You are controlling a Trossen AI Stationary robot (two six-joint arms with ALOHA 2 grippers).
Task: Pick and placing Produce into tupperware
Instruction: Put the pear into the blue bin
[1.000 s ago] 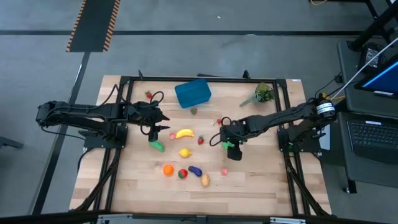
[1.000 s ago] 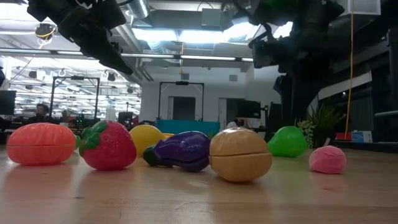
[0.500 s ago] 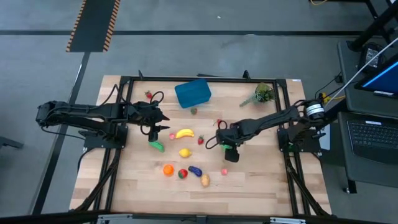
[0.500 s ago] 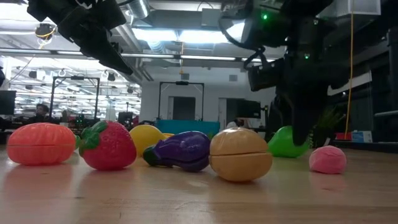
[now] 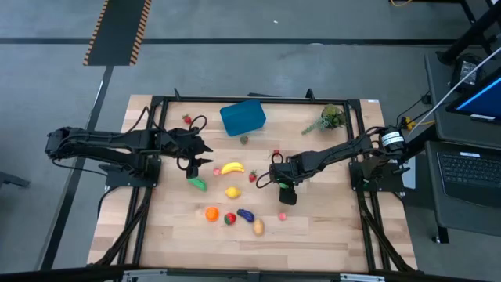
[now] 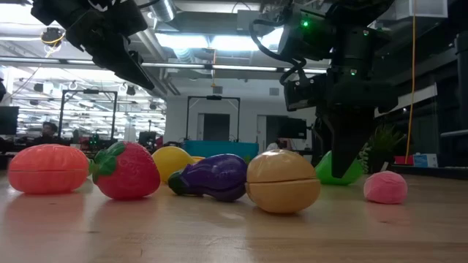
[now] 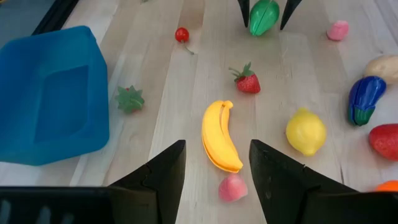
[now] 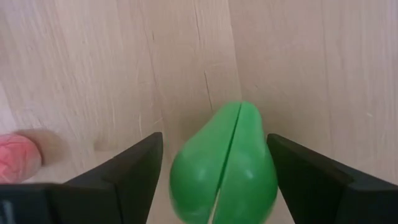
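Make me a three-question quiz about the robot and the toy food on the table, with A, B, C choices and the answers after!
1. Where is the right gripper?
A. Inside the blue box
B. Around the green pear-shaped toy
C. Over the banana

2. What colour is the tupperware?
A. Blue
B. Red
C. White

3. How are the right gripper's fingers?
A. Shut tight on the lemon
B. Hidden
C. Open, one on each side of the toy

Answers:
1 B: the right wrist view shows the green pear-shaped toy between its fingers.
2 A: the box is blue in the high view.
3 C: a gap shows between one finger and the toy.

The left gripper waits near the banana.
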